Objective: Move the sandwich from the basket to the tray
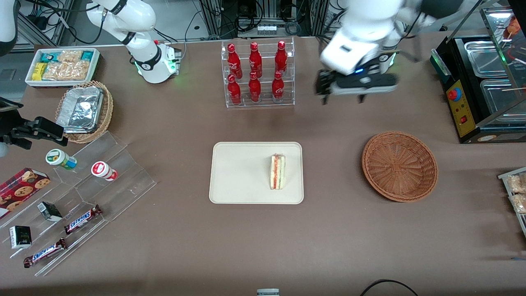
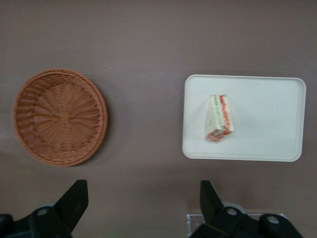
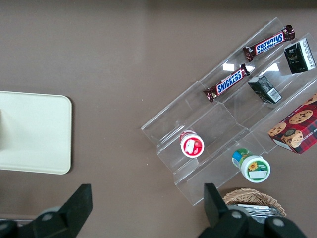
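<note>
Sandwich [image 1: 277, 172] lies on tray [image 1: 230, 172], long axis 12-to-6 in front view, toward the tray's 3 o'clock edge. Basket [image 1: 399, 166] sits empty, well apart from the tray at 3 o'clock. My pincer [image 1: 343, 98] hangs high above the bench [image 1: 328, 238], fingers apart, holding nothing. From the pincer, the sandwich lies around 7 o'clock, nearer the camera. I'd call the placement done; only retreat is left.

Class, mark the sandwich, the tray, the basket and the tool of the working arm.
sandwich [image 1: 277, 172], front view, striped cut edge.
tray [image 1: 238, 172], front view, bare floor.
basket [image 1: 399, 165], front view, woven bottom.
tool [image 2: 143, 203], left wrist view, midway between open fingertips, raised above the table.
</note>
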Robot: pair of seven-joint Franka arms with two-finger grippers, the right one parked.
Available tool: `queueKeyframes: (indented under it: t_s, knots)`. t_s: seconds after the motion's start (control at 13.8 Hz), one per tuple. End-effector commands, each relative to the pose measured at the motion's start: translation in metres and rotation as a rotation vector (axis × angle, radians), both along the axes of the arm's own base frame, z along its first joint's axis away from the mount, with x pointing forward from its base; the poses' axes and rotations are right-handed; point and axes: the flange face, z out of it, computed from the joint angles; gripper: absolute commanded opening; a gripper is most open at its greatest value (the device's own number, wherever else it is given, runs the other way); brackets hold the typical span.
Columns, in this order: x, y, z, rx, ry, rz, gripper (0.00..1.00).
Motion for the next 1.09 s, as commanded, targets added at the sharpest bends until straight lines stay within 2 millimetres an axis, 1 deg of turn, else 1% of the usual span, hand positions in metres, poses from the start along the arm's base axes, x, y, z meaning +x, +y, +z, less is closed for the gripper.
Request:
queueKeyframes:
  t_s: [0.0,0.15,0.22,0.36,0.44,0.58,0.73,0.8,0.87,1.02]
  knots:
    - [-0.005,0.058,0.021,-0.01,0.036,-0.068,1.0]
    - [0.003,0.1,0.028,-0.007,0.055,-0.095,1.0]
    - [0.008,0.119,0.029,-0.009,0.058,-0.088,1.0]
    - [0.023,0.166,0.028,-0.042,0.067,-0.066,1.0]
    - [0.027,0.187,0.029,-0.056,0.067,-0.082,1.0]
    - [0.032,0.219,0.028,-0.063,0.072,-0.082,1.0]
    - [0.035,0.237,0.024,-0.066,0.089,-0.047,1.0]
    - [0.036,0.239,0.024,-0.068,0.091,-0.045,1.0]
    - [0.035,0.237,0.024,-0.072,0.09,-0.049,1.0]
    - [0.033,0.222,0.026,-0.086,0.09,-0.079,1.0]
